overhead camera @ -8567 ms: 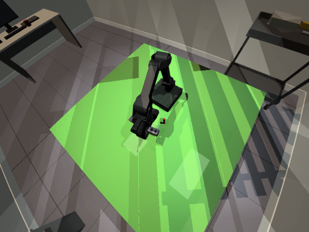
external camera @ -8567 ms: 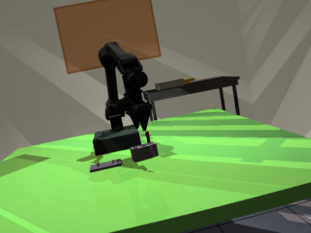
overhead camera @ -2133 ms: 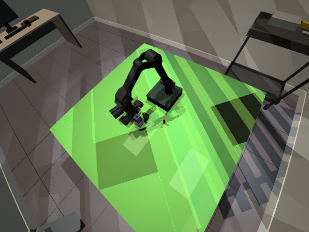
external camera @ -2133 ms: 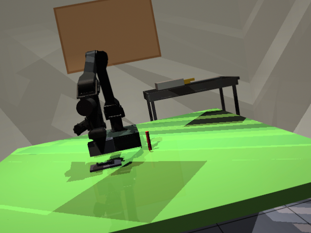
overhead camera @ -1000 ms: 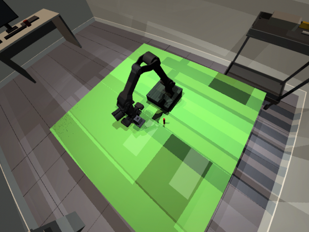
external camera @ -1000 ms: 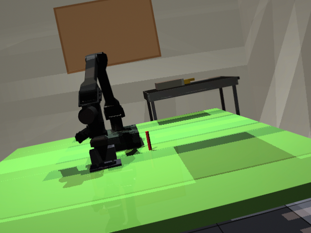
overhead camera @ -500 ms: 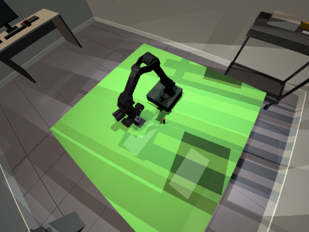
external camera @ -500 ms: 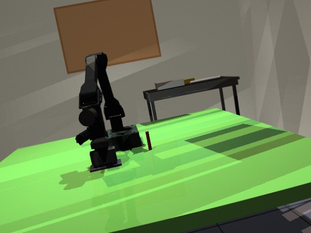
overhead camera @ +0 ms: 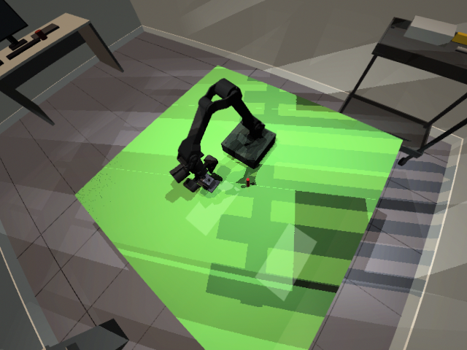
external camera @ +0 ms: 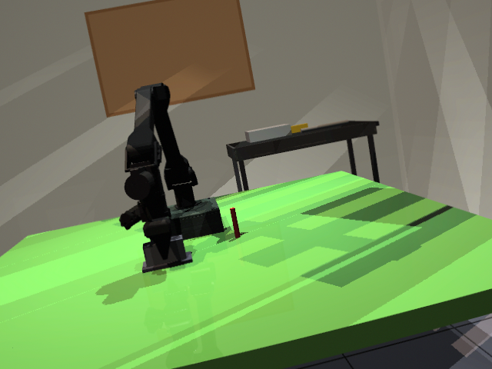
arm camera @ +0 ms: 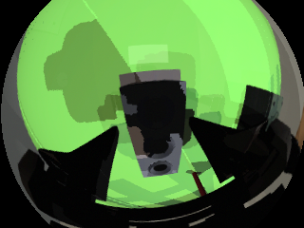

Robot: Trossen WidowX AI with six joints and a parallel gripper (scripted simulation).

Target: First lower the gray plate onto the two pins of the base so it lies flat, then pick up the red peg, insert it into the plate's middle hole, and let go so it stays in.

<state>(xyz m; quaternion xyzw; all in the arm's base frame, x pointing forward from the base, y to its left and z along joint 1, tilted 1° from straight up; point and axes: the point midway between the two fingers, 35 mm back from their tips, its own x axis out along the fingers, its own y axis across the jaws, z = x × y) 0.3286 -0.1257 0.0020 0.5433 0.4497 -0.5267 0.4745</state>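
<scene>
The gray plate (overhead camera: 209,182) (external camera: 178,245) (arm camera: 176,142), a thick block, sits on the thin base (external camera: 184,260) (arm camera: 168,76). It looks level, with no clear gap in the exterior view. The pins are not clearly visible; dark holes show in its top in the wrist view. My gripper (overhead camera: 205,179) (external camera: 166,247) (arm camera: 154,124) is open, pointing down, with its fingers apart on either side of the plate. The middle hole is in dark shadow. The red peg (overhead camera: 247,182) (external camera: 235,223) (arm camera: 199,184) stands upright on the green table, apart from the plate.
The robot's own dark base block (overhead camera: 249,144) (external camera: 201,218) stands behind the peg and plate. The green table top (overhead camera: 150,218) (external camera: 238,301) carries patchy shadows. A dark cart (overhead camera: 433,63) (external camera: 301,144) stands beyond the table.
</scene>
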